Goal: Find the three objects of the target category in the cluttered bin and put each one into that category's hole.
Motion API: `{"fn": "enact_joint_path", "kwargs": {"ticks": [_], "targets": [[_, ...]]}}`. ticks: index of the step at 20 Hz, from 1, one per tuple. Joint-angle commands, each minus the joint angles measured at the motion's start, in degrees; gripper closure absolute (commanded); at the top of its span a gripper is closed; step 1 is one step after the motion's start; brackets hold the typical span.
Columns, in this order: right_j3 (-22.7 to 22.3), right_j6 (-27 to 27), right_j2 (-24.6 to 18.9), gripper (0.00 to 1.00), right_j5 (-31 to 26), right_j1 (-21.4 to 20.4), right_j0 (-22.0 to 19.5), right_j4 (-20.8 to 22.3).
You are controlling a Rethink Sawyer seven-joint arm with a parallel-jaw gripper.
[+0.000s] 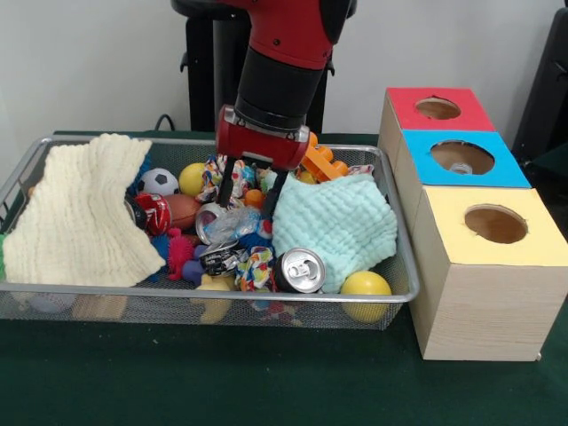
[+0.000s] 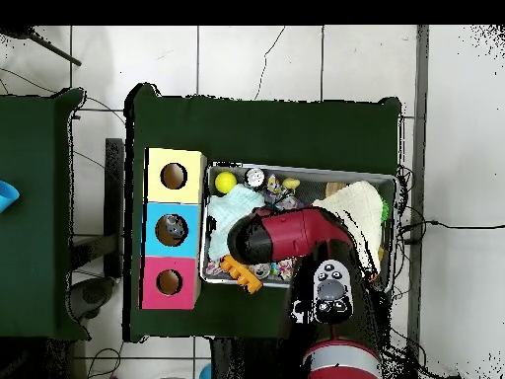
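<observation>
Reaching down into the cluttered bin (image 1: 401,293), the gripper (image 1: 249,197) has its two dark fingers (image 1: 225,184) spread apart, straddling a clear crinkled bottle (image 1: 229,222) that lies in the middle of the bin; whether they actually touch it I cannot tell. Right beside the bin stands the blue-topped box, its hole (image 1: 461,157) showing something pale inside

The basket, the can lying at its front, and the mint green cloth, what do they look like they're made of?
The basket looks like silver wire mesh with a thicker metal rim; you can see through its walls. The can seems shiny bare metal, probably aluminium, with a pull-tab top facing the camera. The mint cloth looks like soft woven cotton with a crinkled, waffle-like surface, though the fibre can't be confirmed.
</observation>
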State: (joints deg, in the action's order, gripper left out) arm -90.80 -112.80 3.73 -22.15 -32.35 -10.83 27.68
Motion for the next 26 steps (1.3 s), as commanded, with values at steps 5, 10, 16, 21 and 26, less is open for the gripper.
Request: {"fn": "enact_joint_path", "kwargs": {"ticks": [5, 10, 16, 21, 26], "targets": [[-1.68, -9.91, 3.77, 0.00, 7.22, 5.31, 3.22, 0.44], [-1.84, -9.95, 5.11, 0.00, 8.36, 5.89, 4.16, -0.66], [-2.17, -10.67, 5.16, 0.00, 10.00, 6.74, 4.11, -2.66], [-2.30, -9.57, 4.90, 0.00, 9.85, 6.52, 3.87, -2.99], [-2.76, -8.98, 4.41, 0.00, 9.80, 6.05, 3.37, -3.21]]}}
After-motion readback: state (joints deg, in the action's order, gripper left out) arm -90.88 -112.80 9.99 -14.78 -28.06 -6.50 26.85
